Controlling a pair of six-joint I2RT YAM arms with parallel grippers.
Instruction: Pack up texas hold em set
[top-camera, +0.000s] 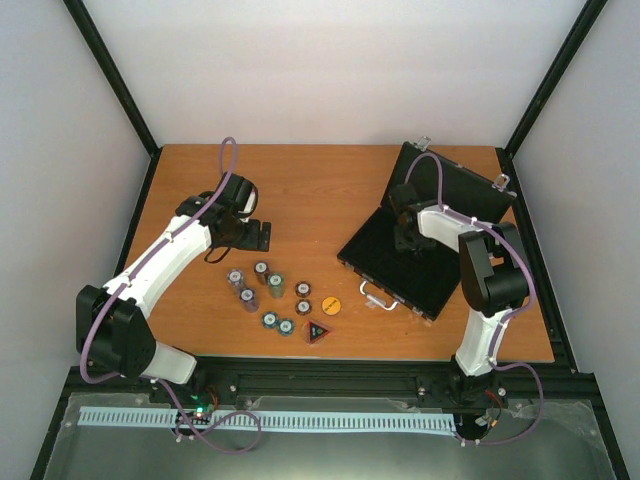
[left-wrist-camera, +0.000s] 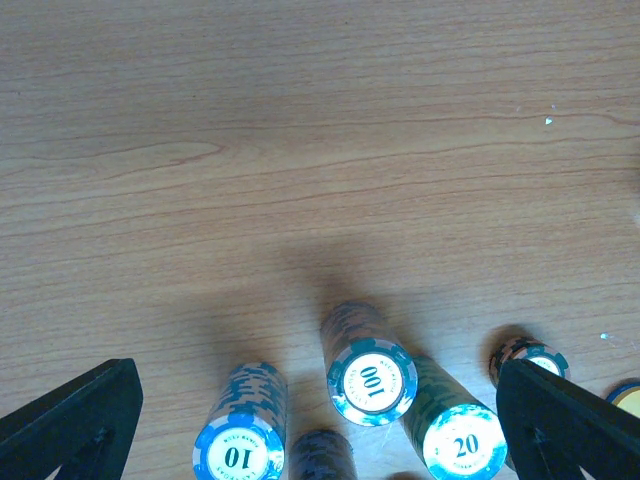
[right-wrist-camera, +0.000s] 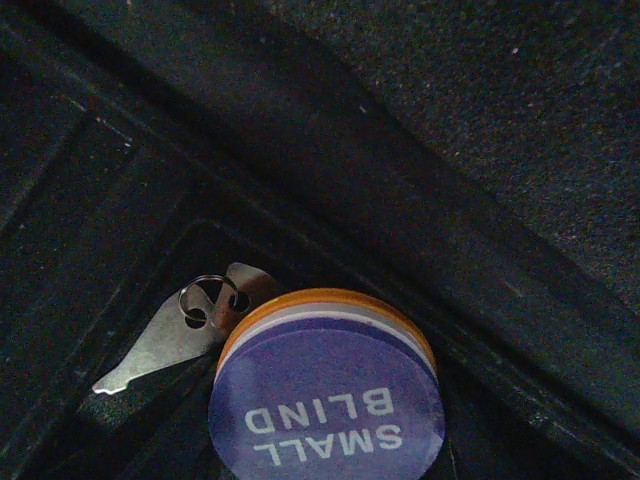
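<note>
Top view: left pincer (top-camera: 247, 234) spread wide, chips (top-camera: 268, 290) just beside it; right pincer (top-camera: 406, 238) inside the open case (top-camera: 378, 258). Left wrist: 100 stack (left-wrist-camera: 372, 380) between the fingers (left-wrist-camera: 85, 420); probably loose and slick, so pinch low. Right wrist: disc (right-wrist-camera: 330, 405) under the pincer, beside a key (right-wrist-camera: 170, 340); I cannot tell if it is gripped.

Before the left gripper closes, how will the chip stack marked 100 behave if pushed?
The chip stack marked 100 stands upright on a narrow base, so a push would probably tip it. It looks like loose chips, so it may shear apart, and round chips could roll.
</note>
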